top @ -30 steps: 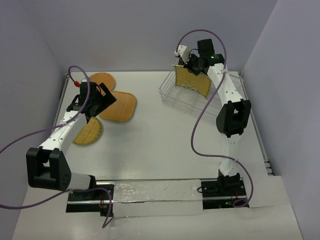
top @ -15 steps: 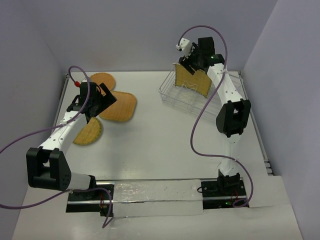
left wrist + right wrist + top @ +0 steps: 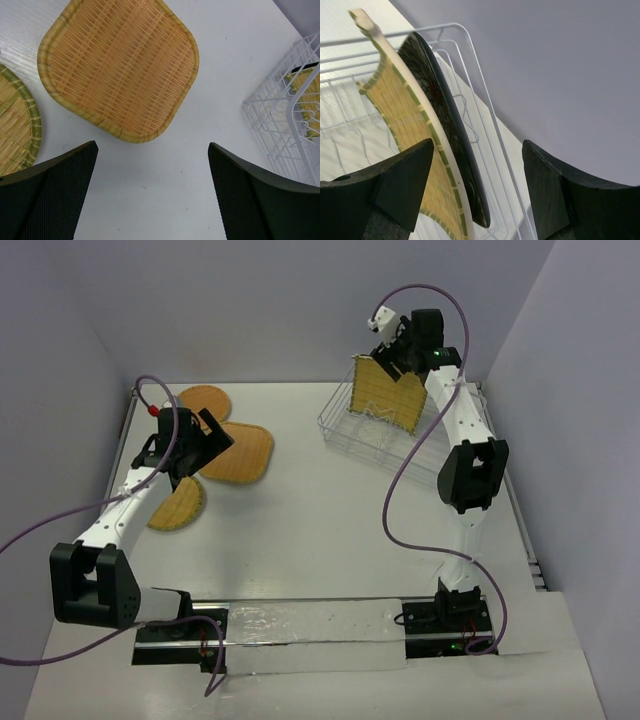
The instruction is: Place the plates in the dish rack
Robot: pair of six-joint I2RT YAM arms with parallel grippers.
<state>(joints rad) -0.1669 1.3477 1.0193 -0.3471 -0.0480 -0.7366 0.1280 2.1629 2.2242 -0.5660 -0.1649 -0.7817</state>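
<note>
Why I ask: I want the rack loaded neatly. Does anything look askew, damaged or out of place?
Nothing looks spilled or broken. The yellow square plate and black plate stand on edge side by side in the rack. The orange round plate, orange square plate and yellow round plate lie flat on the table.

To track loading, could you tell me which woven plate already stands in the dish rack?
The yellow square plate, upright in the dish rack beside the black plate; the orange round, orange rounded-square and yellow round plates lie flat.
</note>
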